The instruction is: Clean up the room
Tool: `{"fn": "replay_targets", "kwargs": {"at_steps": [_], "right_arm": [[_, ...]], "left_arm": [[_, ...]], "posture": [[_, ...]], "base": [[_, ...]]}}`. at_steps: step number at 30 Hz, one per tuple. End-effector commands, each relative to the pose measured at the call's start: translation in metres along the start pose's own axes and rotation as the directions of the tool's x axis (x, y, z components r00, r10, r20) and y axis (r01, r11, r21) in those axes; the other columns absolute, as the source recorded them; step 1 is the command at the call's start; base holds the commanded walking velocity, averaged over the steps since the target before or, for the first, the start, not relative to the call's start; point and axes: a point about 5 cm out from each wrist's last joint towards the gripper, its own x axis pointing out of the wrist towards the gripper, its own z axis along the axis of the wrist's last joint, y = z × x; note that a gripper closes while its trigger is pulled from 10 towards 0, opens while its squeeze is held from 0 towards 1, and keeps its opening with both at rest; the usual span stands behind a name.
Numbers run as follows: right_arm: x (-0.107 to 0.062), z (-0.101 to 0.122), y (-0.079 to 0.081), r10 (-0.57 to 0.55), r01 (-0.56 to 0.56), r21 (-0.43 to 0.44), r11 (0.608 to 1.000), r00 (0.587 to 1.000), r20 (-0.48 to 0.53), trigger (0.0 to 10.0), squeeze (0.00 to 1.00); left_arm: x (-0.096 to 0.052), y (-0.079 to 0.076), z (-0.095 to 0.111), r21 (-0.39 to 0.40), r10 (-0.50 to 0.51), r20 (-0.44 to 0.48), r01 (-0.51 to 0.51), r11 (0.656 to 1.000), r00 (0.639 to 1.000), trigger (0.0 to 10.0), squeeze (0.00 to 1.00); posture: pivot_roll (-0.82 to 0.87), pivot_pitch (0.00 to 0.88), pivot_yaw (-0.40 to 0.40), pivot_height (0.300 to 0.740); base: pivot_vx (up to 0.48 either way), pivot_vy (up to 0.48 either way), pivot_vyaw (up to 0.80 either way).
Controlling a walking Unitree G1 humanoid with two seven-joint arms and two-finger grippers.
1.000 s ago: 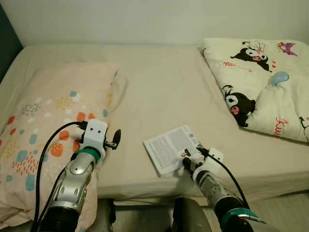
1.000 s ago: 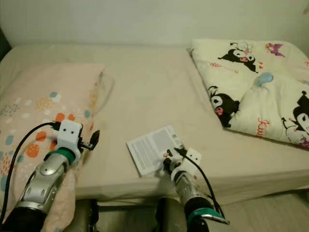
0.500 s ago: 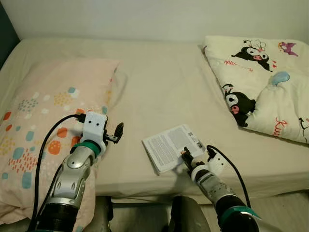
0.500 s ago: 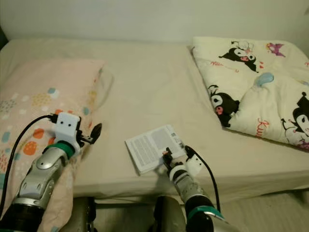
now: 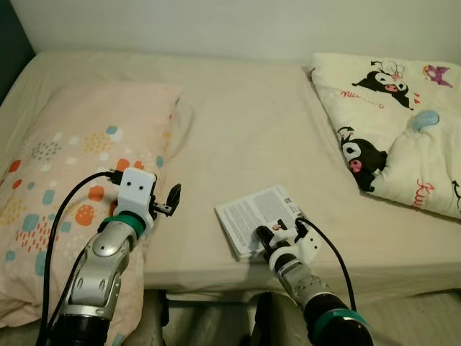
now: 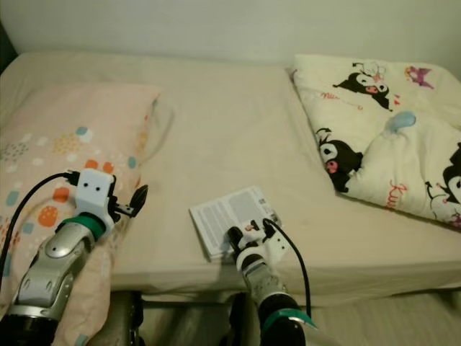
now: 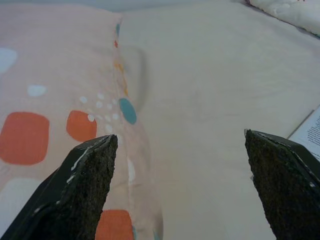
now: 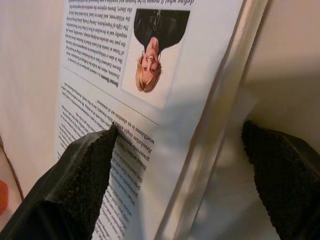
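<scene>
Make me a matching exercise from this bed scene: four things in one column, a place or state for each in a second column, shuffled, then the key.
Things:
1. book
2. pillow
3. cartoon quilt
4. left gripper

Places or states:
A. piled on the robot's right side of the bed
B. lying near the front edge of the bed, with the right gripper at its near edge
C. open, raised beside the pillow's edge
D. lying on the robot's left side of the bed, with coloured spots

Pairs: 1-B, 2-D, 3-A, 4-C

Beige-sheeted bed (image 5: 245, 130) against plain pale wall (image 5: 216, 25), soft even indoor light
</scene>
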Motion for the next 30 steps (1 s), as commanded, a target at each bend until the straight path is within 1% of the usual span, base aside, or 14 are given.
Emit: {"fn": "replay_targets", "kwargs": {"at_steps": [1,2,3,5,6,7,8,9,16,17,18,19,20,30], "right_arm": [[-0.002,-0.013,-0.007,-0.020,0.022,0.067,0.997,0.999,-0.030,10.0,1.00],[-0.001,-0.013,-0.004,-0.013,0.014,0.107,0.994,1.000,-0.013,10.0,0.80],[-0.001,-0.013,-0.004,-0.013,0.014,0.107,0.994,1.000,-0.013,10.0,0.80],[0.000,-0.011,0.001,0.002,-0.002,0.139,0.990,1.000,0.001,10.0,0.58],[0.000,-0.011,0.003,0.007,-0.007,0.143,0.990,1.000,0.002,10.0,0.40],[0.000,-0.011,0.003,0.007,-0.007,0.143,0.990,1.000,0.002,10.0,0.40],[0.001,-0.011,0.005,0.014,-0.014,0.146,0.989,1.000,0.002,10.0,0.24],[0.001,-0.010,0.009,0.030,-0.031,0.162,0.986,1.000,0.005,10.0,0.00],[0.002,-0.012,0.016,0.080,-0.079,0.205,0.976,0.997,0.006,10.0,0.00],[0.002,-0.012,0.017,0.089,-0.089,0.210,0.974,0.996,0.006,7.1,0.00],[0.002,-0.015,0.020,0.109,-0.105,0.209,0.972,0.994,-0.007,0.8,0.00],[0.002,-0.015,0.020,0.109,-0.105,0.209,0.972,0.994,-0.007,0.8,0.00],[0.002,-0.016,0.021,0.118,-0.113,0.207,0.972,0.993,-0.016,0.0,0.00],[0.002,-0.016,0.017,0.115,-0.109,0.196,0.975,0.993,-0.020,0.0,0.00]], "left_arm": [[-0.004,-0.001,-0.005,0.001,0.002,-0.028,-0.002,1.000,1.000,10.0,0.00],[-0.006,0.000,-0.005,0.002,0.007,-0.031,-0.007,1.000,0.999,10.0,0.00],[-0.006,0.000,-0.005,0.002,0.007,-0.031,-0.007,1.000,0.999,10.0,0.00],[-0.007,0.003,-0.005,0.006,0.015,-0.035,-0.014,1.000,0.999,10.0,0.00],[-0.008,0.004,-0.005,0.007,0.020,-0.035,-0.020,1.000,0.999,10.0,0.00],[-0.008,0.004,-0.005,0.007,0.020,-0.035,-0.020,1.000,0.999,10.0,0.00],[-0.008,0.005,-0.005,0.007,0.025,-0.035,-0.024,1.000,0.999,10.0,0.00],[-0.009,0.006,-0.005,0.005,0.036,-0.036,-0.035,0.999,0.999,10.0,0.00],[-0.009,0.008,-0.003,0.001,0.045,-0.030,-0.045,0.999,0.999,10.0,0.00],[-0.009,0.008,-0.002,0.001,0.047,-0.028,-0.047,0.999,0.998,10.0,0.00],[-0.009,0.010,-0.001,0.001,0.056,-0.025,-0.056,0.998,0.998,10.0,0.00],[-0.009,0.010,-0.001,0.001,0.056,-0.025,-0.056,0.998,0.998,10.0,0.00],[-0.010,0.013,-0.001,0.003,0.062,-0.026,-0.062,0.998,0.998,10.0,0.00],[-0.012,0.015,-0.002,0.003,0.077,-0.029,-0.077,0.997,0.997,10.0,0.00]], "posture": [[0.30,0.175,-0.077,0.593],[0.30,0.180,-0.076,0.593],[0.30,0.180,-0.076,0.593],[0.30,0.184,-0.076,0.593],[0.30,0.183,-0.077,0.593],[0.30,0.183,-0.077,0.593],[0.30,0.183,-0.077,0.593],[0.29,0.184,-0.078,0.593],[0.29,0.182,-0.082,0.593],[0.29,0.182,-0.082,0.593],[0.29,0.182,-0.082,0.593],[0.29,0.182,-0.082,0.593],[0.29,0.182,-0.082,0.593],[0.29,0.186,-0.087,0.593]], "base": [[0.000,0.000,0.00],[0.000,0.000,0.00],[0.000,0.000,0.00],[0.000,0.000,0.00],[0.000,0.000,0.00],[0.000,0.000,0.00],[0.000,0.000,0.00],[0.000,0.000,0.00],[0.000,0.000,0.00],[0.000,0.000,0.00],[0.000,0.000,0.00],[0.000,0.000,0.00],[0.000,0.000,0.00],[0.000,0.000,0.00]]}}
